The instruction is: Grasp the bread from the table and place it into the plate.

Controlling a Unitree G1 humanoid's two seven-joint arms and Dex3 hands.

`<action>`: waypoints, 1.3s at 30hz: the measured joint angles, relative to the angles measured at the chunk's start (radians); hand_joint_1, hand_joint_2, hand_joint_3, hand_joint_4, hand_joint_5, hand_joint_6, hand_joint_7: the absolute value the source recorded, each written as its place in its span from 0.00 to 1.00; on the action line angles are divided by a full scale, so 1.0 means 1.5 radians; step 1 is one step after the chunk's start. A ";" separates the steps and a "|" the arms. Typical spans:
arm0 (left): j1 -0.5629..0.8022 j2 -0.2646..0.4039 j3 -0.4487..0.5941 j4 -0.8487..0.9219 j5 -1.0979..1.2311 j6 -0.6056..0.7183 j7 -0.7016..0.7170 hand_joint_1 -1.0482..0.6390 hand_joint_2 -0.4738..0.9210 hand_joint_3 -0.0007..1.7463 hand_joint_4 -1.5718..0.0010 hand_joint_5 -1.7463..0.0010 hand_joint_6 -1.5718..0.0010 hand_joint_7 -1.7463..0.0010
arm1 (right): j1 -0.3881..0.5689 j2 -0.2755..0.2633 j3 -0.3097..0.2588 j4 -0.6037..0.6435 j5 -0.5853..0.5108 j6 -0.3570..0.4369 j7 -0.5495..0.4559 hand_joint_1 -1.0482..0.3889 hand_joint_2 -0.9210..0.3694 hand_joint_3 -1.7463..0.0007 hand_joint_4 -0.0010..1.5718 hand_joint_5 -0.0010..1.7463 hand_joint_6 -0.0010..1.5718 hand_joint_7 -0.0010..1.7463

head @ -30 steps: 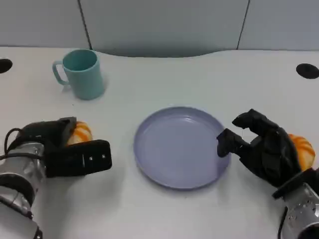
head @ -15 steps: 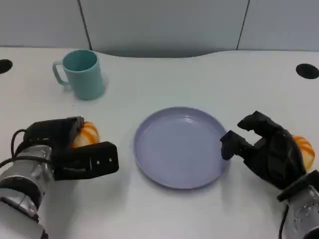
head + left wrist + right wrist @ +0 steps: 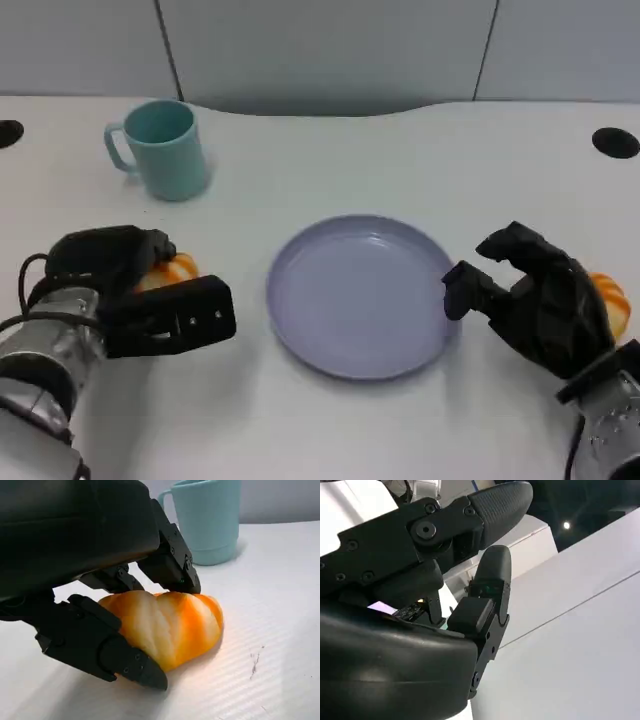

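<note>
An orange-and-white bread roll [image 3: 174, 270] lies on the white table at the left, mostly covered by my left hand [image 3: 130, 290]. In the left wrist view the roll [image 3: 170, 625] rests on the table with my left hand [image 3: 75, 535] over it; fingers press its far side and the thumb its near side. The lilac plate [image 3: 300, 300] sits in the middle with nothing on it. My right hand [image 3: 530, 300] hovers at the plate's right rim, fingers loosely curved and apart, holding nothing. The right wrist view shows its fingers [image 3: 485, 580] against pale panels, a dark area with a light, and robot parts.
A teal mug [image 3: 165, 148] stands at the back left, also seen behind the roll as the mug [image 3: 210, 520]. A second orange roll [image 3: 612, 300] lies behind my right hand near the right edge. Dark holes mark the table's far corners.
My left hand shifted a little to the right and its fingers have come further down over the roll, hiding more of it. My right hand drifted slightly right and has since stayed put.
</note>
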 measured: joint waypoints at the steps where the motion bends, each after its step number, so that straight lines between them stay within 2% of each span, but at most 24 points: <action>1: 0.000 0.001 0.000 0.000 0.000 -0.003 0.002 0.60 0.88 0.00 0.26 0.93 0.27 0.94 | -0.001 0.000 0.000 0.001 0.000 0.001 -0.001 0.39 0.03 1.00 0.49 0.84 0.60 0.36; 6: -0.007 0.006 0.000 0.000 0.001 -0.012 0.011 0.57 0.91 0.01 0.29 0.95 0.28 0.96 | -0.007 0.000 0.000 0.017 0.000 -0.008 -0.006 0.39 0.04 1.00 0.48 0.85 0.60 0.36; 12: -0.048 0.032 -0.006 0.000 0.013 -0.023 0.011 0.57 0.93 0.01 0.23 0.92 0.26 0.96 | -0.024 0.000 0.000 0.042 -0.001 -0.023 -0.014 0.39 0.03 1.00 0.48 0.86 0.61 0.37; 15: -0.089 0.053 -0.006 -0.001 0.013 -0.039 0.011 0.57 0.89 0.00 0.21 0.89 0.24 0.95 | -0.040 0.001 -0.004 0.057 -0.001 -0.033 -0.016 0.38 0.04 1.00 0.49 0.85 0.61 0.36; 17: -0.117 0.068 -0.005 -0.004 0.013 -0.056 0.011 0.56 0.87 0.00 0.26 0.78 0.22 0.96 | -0.050 0.002 -0.005 0.064 -0.001 -0.034 -0.019 0.38 0.05 1.00 0.49 0.85 0.61 0.36; 18: -0.130 0.074 -0.003 -0.006 0.013 -0.063 0.011 0.56 0.88 0.00 0.34 0.62 0.21 0.97 | -0.055 0.003 -0.006 0.068 -0.001 -0.036 -0.019 0.37 0.05 1.00 0.48 0.85 0.61 0.36; 19: -0.142 0.078 -0.003 -0.007 0.012 -0.069 0.011 0.56 0.88 0.00 0.38 0.54 0.21 0.97 | -0.059 0.004 -0.007 0.073 -0.001 -0.040 -0.020 0.37 0.05 1.00 0.48 0.85 0.61 0.36; 21: -0.159 0.085 -0.003 -0.010 0.014 -0.077 0.012 0.56 0.90 0.01 0.41 0.48 0.21 0.98 | -0.064 0.006 -0.007 0.079 -0.002 -0.045 -0.023 0.37 0.05 1.00 0.48 0.86 0.61 0.35; 23: -0.165 0.086 -0.005 -0.011 0.017 -0.083 0.012 0.56 0.91 0.01 0.40 0.49 0.21 0.98 | -0.068 0.008 -0.009 0.085 -0.002 -0.056 -0.026 0.37 0.05 1.00 0.48 0.85 0.61 0.35; 30: -0.170 0.085 -0.007 -0.011 0.026 -0.096 0.012 0.57 0.88 0.00 0.30 0.75 0.21 0.99 | -0.077 0.017 -0.011 0.104 -0.004 -0.087 -0.034 0.37 0.05 1.00 0.47 0.86 0.61 0.36; 31: -0.171 0.085 -0.007 -0.011 0.026 -0.097 0.012 0.58 0.86 0.00 0.25 0.74 0.19 0.99 | -0.078 0.018 -0.011 0.103 -0.004 -0.090 -0.034 0.37 0.04 1.00 0.47 0.86 0.61 0.36; 34: -0.171 0.075 -0.007 -0.012 0.026 -0.122 0.035 0.58 0.85 0.00 0.26 0.64 0.17 0.99 | -0.080 0.018 -0.010 0.106 -0.005 -0.111 -0.017 0.37 0.04 1.00 0.47 0.87 0.60 0.36; 39: -0.177 0.035 -0.009 -0.015 0.026 -0.159 0.056 0.54 0.87 0.01 0.29 0.62 0.16 0.99 | -0.081 0.017 -0.011 0.118 -0.008 -0.126 0.009 0.38 0.06 1.00 0.49 0.87 0.61 0.37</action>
